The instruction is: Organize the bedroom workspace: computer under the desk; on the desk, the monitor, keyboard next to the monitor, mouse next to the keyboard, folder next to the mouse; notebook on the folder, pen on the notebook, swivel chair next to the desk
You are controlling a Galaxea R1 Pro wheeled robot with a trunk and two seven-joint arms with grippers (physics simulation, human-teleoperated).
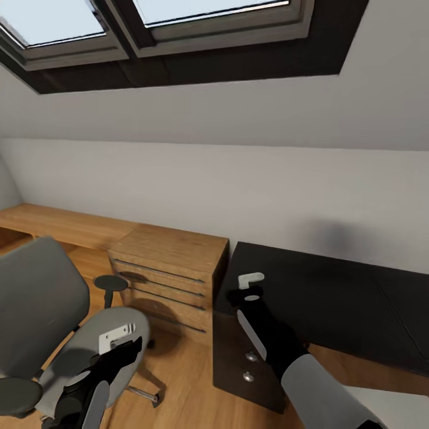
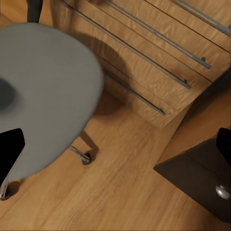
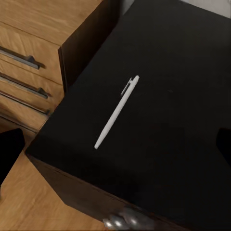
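black desk (image 3: 178,120) bears the pen (image 3: 117,111), seen from the right wrist; both grippers' openings unclear.

You are in an attic room of a home, fitted out as a small study corner. The white ceiling (image 1: 333,113) slopes down over you and holds dark-framed skylights (image 1: 179,36) with pale sky behind the glass. Below it stands a plain white wall (image 1: 196,190), and the floor (image 2: 120,192) is warm wooden boards. The furniture is domestic office kit: a grey padded swivel chair (image 1: 42,298) on castors, a light wooden drawer cabinet (image 1: 170,268) with slim metal pulls, a long wooden shelf (image 1: 59,223) along the wall, and a black-topped desk (image 1: 333,292) with silver-knobbed drawers. A pale pen (image 3: 117,111) lies near the desk's corner.
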